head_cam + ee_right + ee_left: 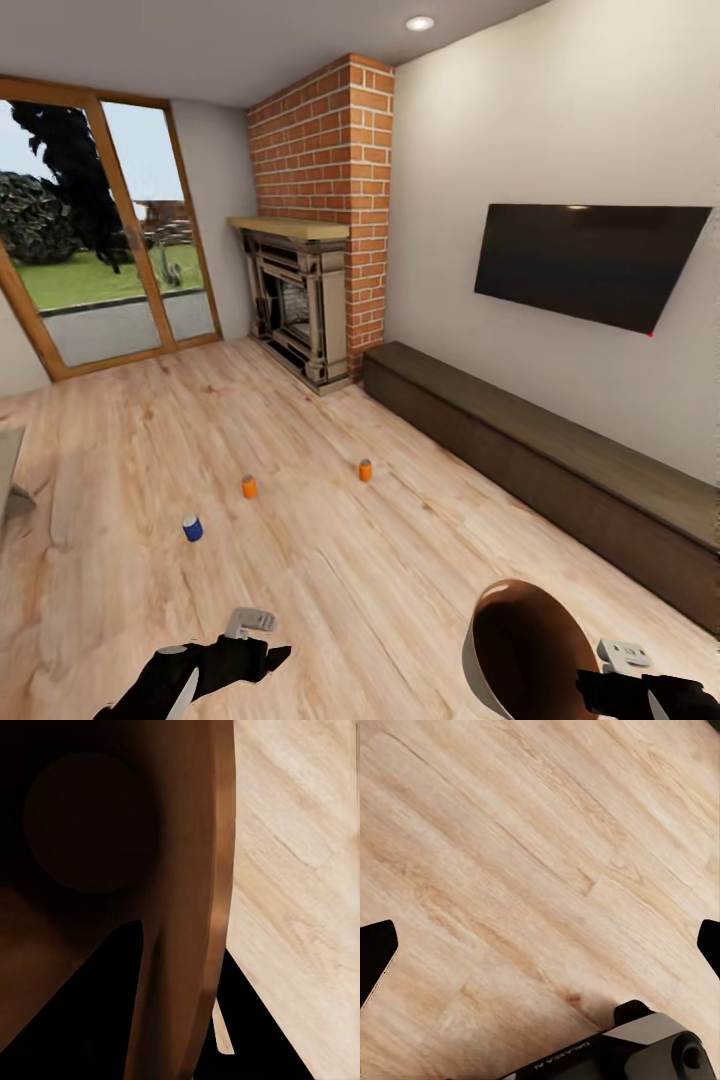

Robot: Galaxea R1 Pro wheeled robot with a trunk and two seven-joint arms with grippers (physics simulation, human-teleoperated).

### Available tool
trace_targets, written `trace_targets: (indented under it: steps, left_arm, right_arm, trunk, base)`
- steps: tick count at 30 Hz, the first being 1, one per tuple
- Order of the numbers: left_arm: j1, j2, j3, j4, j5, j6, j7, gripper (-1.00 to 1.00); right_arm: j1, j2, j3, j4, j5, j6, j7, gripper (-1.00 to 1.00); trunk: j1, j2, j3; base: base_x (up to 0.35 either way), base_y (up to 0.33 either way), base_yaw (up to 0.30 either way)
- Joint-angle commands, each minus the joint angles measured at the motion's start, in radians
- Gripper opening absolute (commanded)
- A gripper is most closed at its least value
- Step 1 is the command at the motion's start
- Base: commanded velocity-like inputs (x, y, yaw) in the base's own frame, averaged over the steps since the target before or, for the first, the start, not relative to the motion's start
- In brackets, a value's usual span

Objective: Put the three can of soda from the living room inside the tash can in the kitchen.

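Ahead, three soda cans stand apart on the plank floor [330, 580] at mid-frame: a blue can [192, 528] lower left, an orange can [249, 486] near the centre, and a second orange can [366, 469] to its right. Behind them rise the fireplace [295, 305] and brick column [335, 170]; a black TV [590, 262] hangs upper right. At lower right, the right gripper [625, 690] has its jaws clenched on the rim of the trash can [520, 640], copper inside [97, 832]. At lower left, the left gripper [235, 655] hangs over bare floor [525, 862], jaws spread wide.
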Motion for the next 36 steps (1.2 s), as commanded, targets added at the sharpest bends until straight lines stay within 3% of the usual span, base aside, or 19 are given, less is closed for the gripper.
trace_targets:
  steps: [1, 36]
  left_arm:
    - [0.000, 0.000, 0.000, 0.000, 0.000, 0.000, 0.000, 1.00]
    - [0.000, 0.000, 0.000, 0.001, -0.001, 0.002, 0.000, 1.00]
  right_arm:
    - [-0.001, 0.000, -0.002, -0.001, -0.012, 0.002, 0.006, -1.00]
    - [-0.001, -0.001, 0.019, 0.000, -0.012, 0.002, 0.006, -1.00]
  trunk:
    - [0.000, 0.000, 0.000]
    - [0.000, 0.000, 0.000]
  base:
    - [0.324, 0.060, -0.220]
    - [0.325, 0.092, -0.025]
